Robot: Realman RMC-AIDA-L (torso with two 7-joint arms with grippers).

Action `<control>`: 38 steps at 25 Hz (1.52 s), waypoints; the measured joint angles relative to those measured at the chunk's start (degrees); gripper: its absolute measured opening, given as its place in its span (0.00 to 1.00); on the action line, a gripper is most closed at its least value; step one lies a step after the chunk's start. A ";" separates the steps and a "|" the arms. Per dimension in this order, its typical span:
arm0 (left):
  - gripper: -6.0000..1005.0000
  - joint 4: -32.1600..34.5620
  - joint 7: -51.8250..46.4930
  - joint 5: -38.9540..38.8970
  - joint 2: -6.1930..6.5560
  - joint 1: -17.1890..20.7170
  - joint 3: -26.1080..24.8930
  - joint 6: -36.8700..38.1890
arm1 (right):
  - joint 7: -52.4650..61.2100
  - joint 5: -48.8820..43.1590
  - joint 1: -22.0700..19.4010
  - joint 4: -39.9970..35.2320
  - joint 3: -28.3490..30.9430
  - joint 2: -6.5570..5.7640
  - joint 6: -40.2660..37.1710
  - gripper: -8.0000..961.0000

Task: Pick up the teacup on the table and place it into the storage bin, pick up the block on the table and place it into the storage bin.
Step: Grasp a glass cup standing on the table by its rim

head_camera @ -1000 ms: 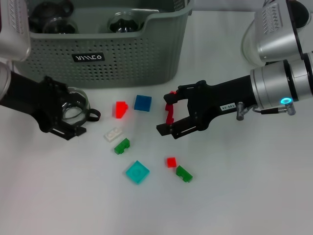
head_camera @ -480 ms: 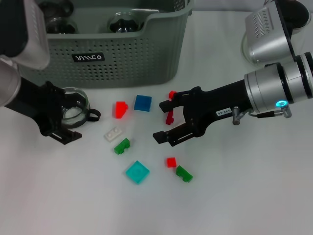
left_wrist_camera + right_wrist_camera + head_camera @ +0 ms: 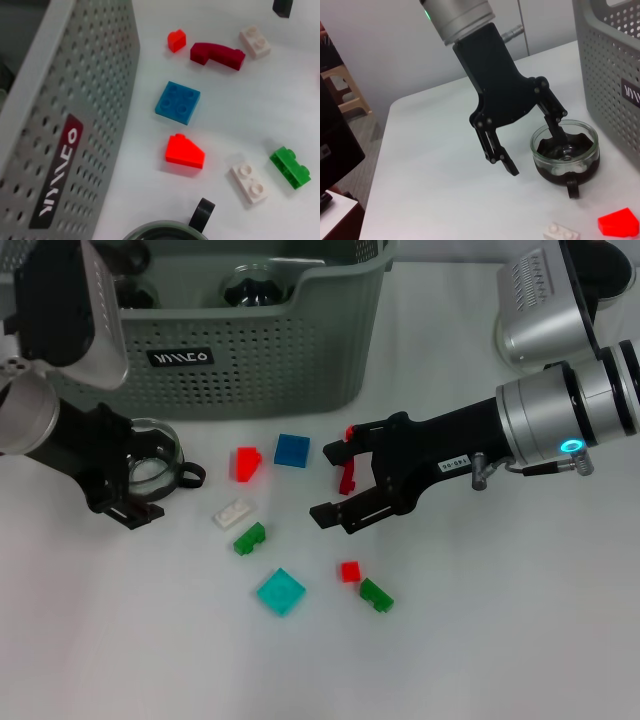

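The grey-green perforated plastic storage bin (image 3: 250, 350) bears a small black label (image 3: 181, 357) with white lettering, not legible; a small white sticker (image 3: 456, 463) on the right arm likewise.

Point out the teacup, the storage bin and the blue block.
teacup (image 3: 564, 150): right wrist view, on its glass wall.
storage bin (image 3: 260, 360): head view, on its perforated front wall.
blue block (image 3: 178, 102): left wrist view, on its studded top.
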 joint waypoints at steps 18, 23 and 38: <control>0.70 -4.72 -2.68 3.71 -0.05 -0.38 5.10 -5.60 | -0.04 -0.27 -0.01 0.09 -0.12 -0.05 1.21 0.98; 0.68 -5.82 -2.84 3.67 -0.03 -0.77 5.09 -5.85 | -0.02 -0.32 0.15 0.09 -0.39 -0.02 1.46 0.98; 0.63 -6.57 -2.33 4.73 -0.01 -0.23 6.98 -8.67 | 0.11 -0.28 0.35 0.09 -0.44 0.00 1.54 0.98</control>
